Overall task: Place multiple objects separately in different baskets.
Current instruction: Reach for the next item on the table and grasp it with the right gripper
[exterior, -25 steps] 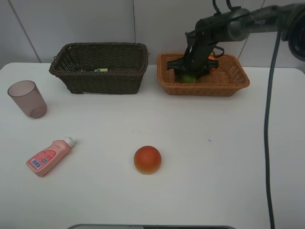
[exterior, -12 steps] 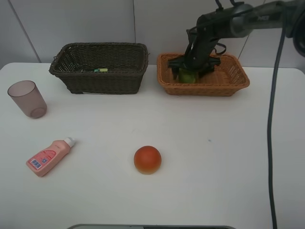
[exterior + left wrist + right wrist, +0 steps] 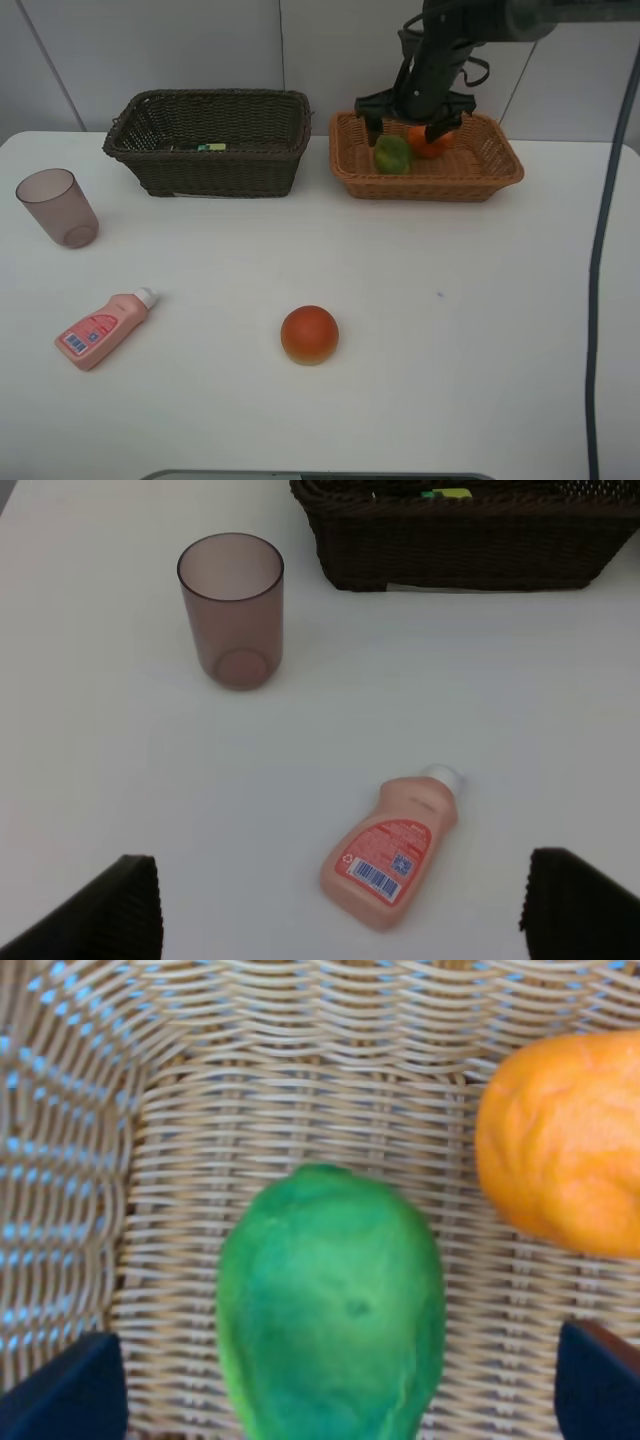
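A white table (image 3: 450, 380) carries two wicker baskets along its far edge: a deep dark brown basket (image 3: 205, 168) on the left and, just beside it to the right, a shallower light orange-tan basket (image 3: 440, 186). The robot's right arm reaches in from the upper right, and its right gripper (image 3: 405, 124) hangs over the back of the tan basket, jaws spread wide and holding nothing. The wrist view looks straight down on the wicker floor between its two dark fingertips. The left gripper (image 3: 340, 908) is out of the high view. Its own camera shows the jaws wide apart and empty, above the table's left side. A translucent mauve cup (image 3: 58, 207) stands upright near the table's left edge, well apart from the dark basket. A red-orange round fruit (image 3: 309, 335) sits alone on the open table toward the front, near the middle. A pink white-capped bottle (image 3: 100, 330) lies on its side at front left, cap pointing toward the baskets. Inside the tan basket lie a green-yellow oval fruit (image 3: 392, 153) and an orange tangerine (image 3: 428, 142), side by side. A small green-and-yellow patch (image 3: 210, 147) shows inside the dark basket, and what it belongs to cannot be told.
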### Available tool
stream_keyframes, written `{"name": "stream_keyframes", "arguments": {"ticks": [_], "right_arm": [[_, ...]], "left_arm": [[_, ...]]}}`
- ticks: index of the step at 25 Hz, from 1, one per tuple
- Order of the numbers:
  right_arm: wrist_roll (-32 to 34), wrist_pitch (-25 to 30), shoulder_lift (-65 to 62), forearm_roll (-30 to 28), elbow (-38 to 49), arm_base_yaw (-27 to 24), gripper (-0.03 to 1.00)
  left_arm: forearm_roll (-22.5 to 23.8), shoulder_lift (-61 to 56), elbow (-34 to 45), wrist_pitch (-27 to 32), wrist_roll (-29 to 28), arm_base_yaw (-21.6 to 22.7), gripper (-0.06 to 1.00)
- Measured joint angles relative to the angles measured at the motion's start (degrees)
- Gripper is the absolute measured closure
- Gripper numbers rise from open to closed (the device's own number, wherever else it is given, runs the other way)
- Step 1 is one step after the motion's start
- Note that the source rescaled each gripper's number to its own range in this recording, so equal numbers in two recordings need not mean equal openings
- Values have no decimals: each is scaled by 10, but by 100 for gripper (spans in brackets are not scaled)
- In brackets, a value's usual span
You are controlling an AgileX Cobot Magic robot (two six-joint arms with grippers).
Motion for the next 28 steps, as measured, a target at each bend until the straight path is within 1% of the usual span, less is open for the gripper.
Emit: {"name": "stream_keyframes", "arguments": {"ticks": [7, 10, 13, 18, 19, 24, 28], "right_arm": [[1, 45, -42, 5, 3, 21, 5], [1, 47, -73, 6, 36, 33, 5], [4, 36, -116, 7, 98, 42, 5], [18, 2, -209, 9, 213, 55, 5], [18, 2, -209, 9, 213, 55, 5], [43, -29, -297, 20, 318, 75, 5], [68, -35, -333, 21, 377, 96, 5]], "left_arm": [[0, 0, 0, 0, 0, 0, 3], [0, 0, 0, 0, 0, 0, 3], [0, 0, 0, 0, 0, 0, 3], [0, 0, 0, 0, 0, 0, 3], [0, 0, 0, 0, 0, 0, 3], [0, 0, 0, 0, 0, 0, 3], [0, 0, 0, 0, 0, 0, 3]]}}
